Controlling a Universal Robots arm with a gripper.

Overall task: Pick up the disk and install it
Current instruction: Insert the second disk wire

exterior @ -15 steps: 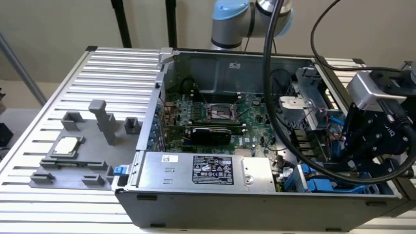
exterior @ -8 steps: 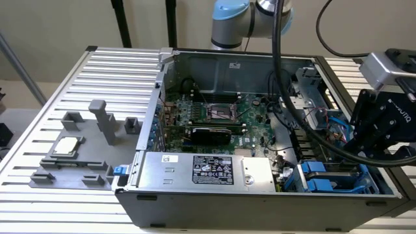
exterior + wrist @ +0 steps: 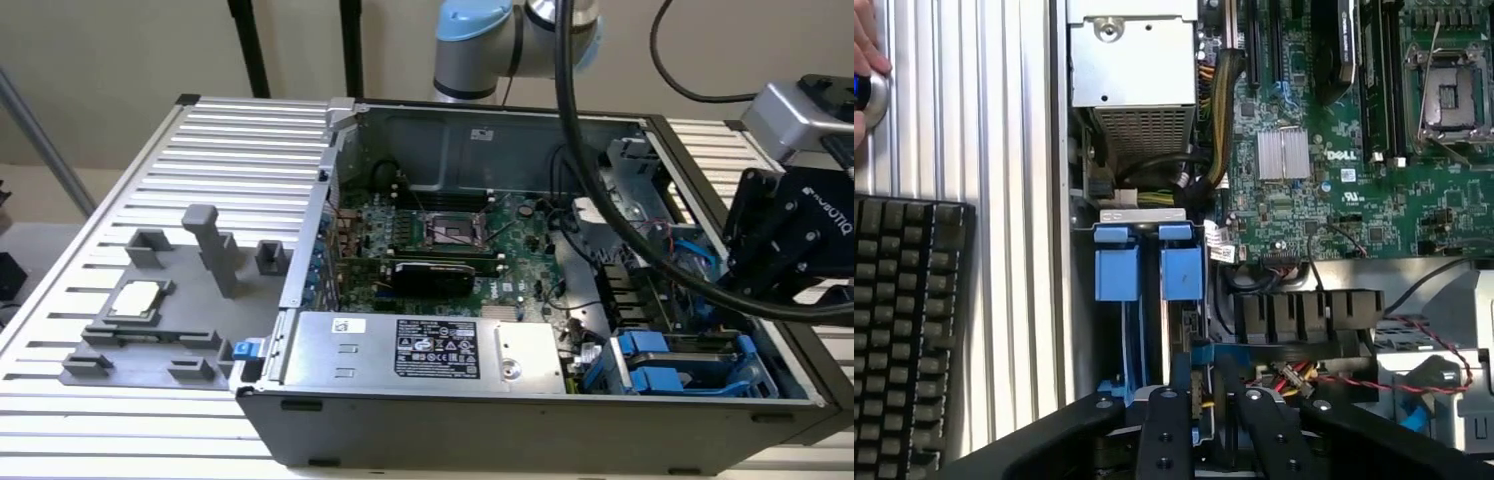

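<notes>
My gripper (image 3: 1212, 430) hangs over the drive bay at the corner of the open computer case (image 3: 534, 400). Its two black fingers (image 3: 1164, 435) stand open. Nothing is held between the fingers. Right beside them, two blue carrier handles (image 3: 1116, 262) (image 3: 1181, 262) sit in the bay slots. In the exterior view the gripper (image 3: 767, 270) is at the right, above the same blue handles (image 3: 647, 345).
The motherboard (image 3: 1324, 190) with its open CPU socket (image 3: 1449, 95), red and black cables (image 3: 1374, 385) and the grey power-supply box (image 3: 427, 350) crowd the case. A grey fixture (image 3: 147, 330) holding a small silver chip (image 3: 138, 298) lies at the exterior view's left. A keyboard (image 3: 904, 330) and a hand (image 3: 866, 45) are outside the case.
</notes>
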